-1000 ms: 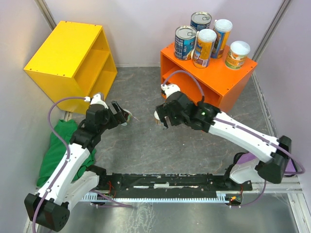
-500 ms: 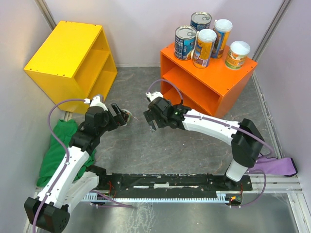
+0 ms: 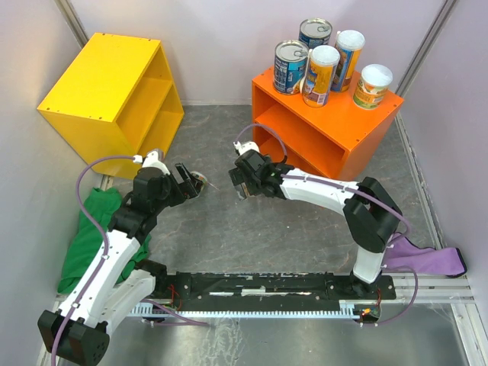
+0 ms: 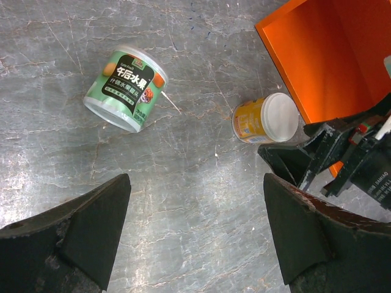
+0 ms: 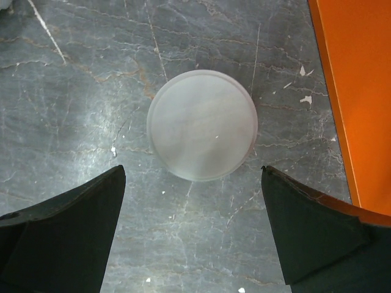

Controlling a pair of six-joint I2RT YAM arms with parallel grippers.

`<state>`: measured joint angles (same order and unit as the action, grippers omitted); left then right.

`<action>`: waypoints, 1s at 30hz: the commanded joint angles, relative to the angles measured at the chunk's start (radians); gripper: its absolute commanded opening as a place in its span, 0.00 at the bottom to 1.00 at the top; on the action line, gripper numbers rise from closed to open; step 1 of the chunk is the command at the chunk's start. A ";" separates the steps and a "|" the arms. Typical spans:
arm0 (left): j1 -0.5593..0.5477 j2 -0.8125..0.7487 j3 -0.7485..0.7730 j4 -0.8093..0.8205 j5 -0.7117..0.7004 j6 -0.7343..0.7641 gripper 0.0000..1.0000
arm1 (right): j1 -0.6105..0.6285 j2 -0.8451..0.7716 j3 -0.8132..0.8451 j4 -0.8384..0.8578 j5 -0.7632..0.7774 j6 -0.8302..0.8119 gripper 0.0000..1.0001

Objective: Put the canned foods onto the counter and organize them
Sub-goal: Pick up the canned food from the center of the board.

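In the top external view, the counter point(image 3: 358, 126) is seen as a bright orange box with a flat top and one inner shelf, set at the far right. Five cans are stood on its top. A wide blue-labelled tin point(image 3: 290, 66) with a silver top is placed at the front left, and a second blue tin point(image 3: 315, 33) behind it. A slim orange can point(image 3: 321, 75) and a slim blue-and-orange can point(image 3: 348, 49), both white-lidded, are stood beside them. A short pale-lidded can point(image 3: 373, 85) is set apart to the right. The left gripper point(image 3: 192, 183) and right gripper point(image 3: 240, 183) are held low over the grey floor point(image 3: 221, 229), facing each other. A yellow cabinet point(image 3: 110, 95) and a green cloth point(image 3: 91, 229) are seen at the left.

In the left wrist view, the left gripper's jaws are spread wide and nothing is held between them. A green-labelled can point(image 4: 126, 88) with Chinese lettering is seen on the floor beyond them. A yellow-labelled can point(image 4: 266, 118) with a white lid is seen near the counter's corner, just beside the right gripper's fingers.

In the right wrist view, the right gripper's jaws are likewise spread wide and nothing is grasped. A pale-lidded can point(image 5: 202, 124) is seen end-on between and beyond them, with only its round, frosted lid shown. The counter's orange wall is seen close at the right.
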<state>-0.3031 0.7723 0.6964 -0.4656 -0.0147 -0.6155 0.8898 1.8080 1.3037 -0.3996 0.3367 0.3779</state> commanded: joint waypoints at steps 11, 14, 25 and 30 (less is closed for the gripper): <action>0.005 0.009 0.011 0.010 0.069 0.040 0.94 | -0.011 -0.012 -0.190 0.402 0.064 -0.027 1.00; 0.006 0.005 0.018 -0.005 0.071 0.052 0.94 | -0.011 -0.016 -0.236 0.501 0.072 -0.045 0.99; 0.007 -0.026 0.015 -0.037 0.055 0.077 0.94 | -0.011 -0.031 -0.346 0.746 0.081 -0.063 1.00; 0.006 -0.025 0.015 -0.031 0.054 0.075 0.94 | -0.011 -0.033 -0.367 0.789 0.083 -0.077 1.00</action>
<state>-0.3023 0.7586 0.6964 -0.5079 0.0319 -0.5808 0.8806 1.8164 0.9524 0.2596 0.4023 0.3241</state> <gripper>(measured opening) 0.941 0.998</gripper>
